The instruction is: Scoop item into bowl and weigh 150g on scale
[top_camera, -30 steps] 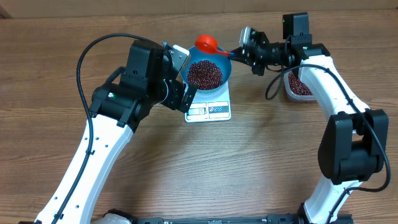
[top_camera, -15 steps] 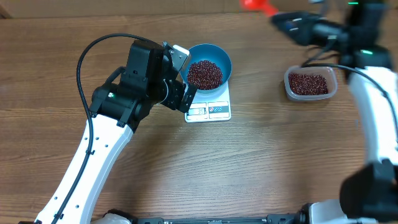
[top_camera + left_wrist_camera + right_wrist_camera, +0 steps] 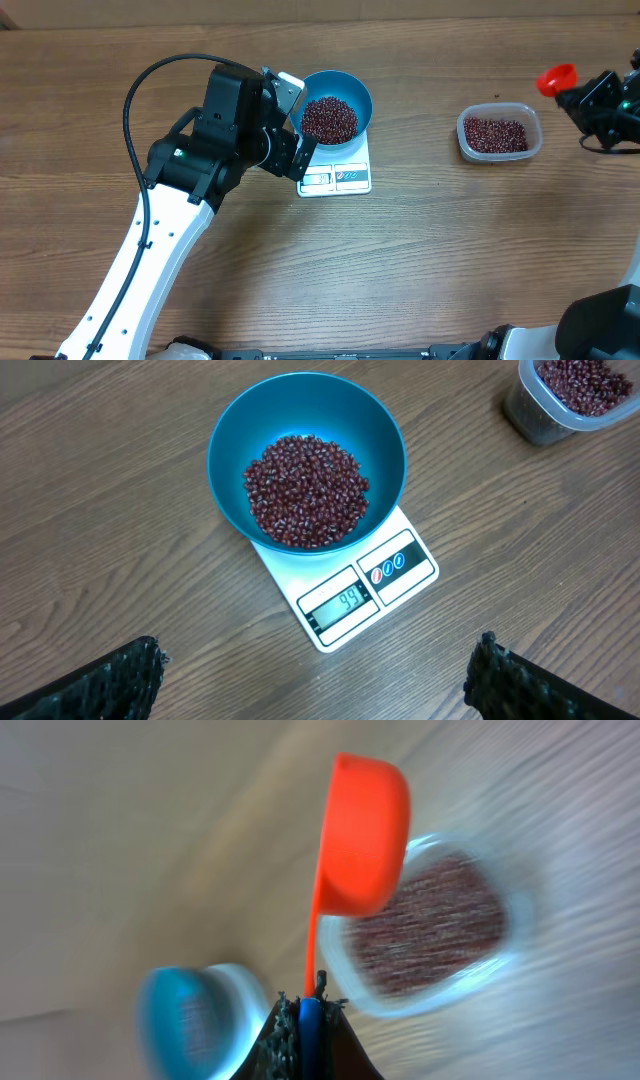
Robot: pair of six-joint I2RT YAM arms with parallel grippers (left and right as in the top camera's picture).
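On the wooden table, the left gripper hung above the near edge of the scale with its fingers spread wide and touching nothing. The blue bowl sat on the scale, holding a mound of red-brown beans. The clear tub of spare beans stood well apart to the right.

The right gripper was pinched on the handle of the orange scoop, just beyond the tub. The right wrist view was blurred, so we could not tell whether the cup carried beans.

The display read 99, so we judged the fill short of target. We advise the following:
- Take small scoops.
- Tip each scoop slowly over the centre of the bowl.
- Keep the scoop off the bowl and the scale.
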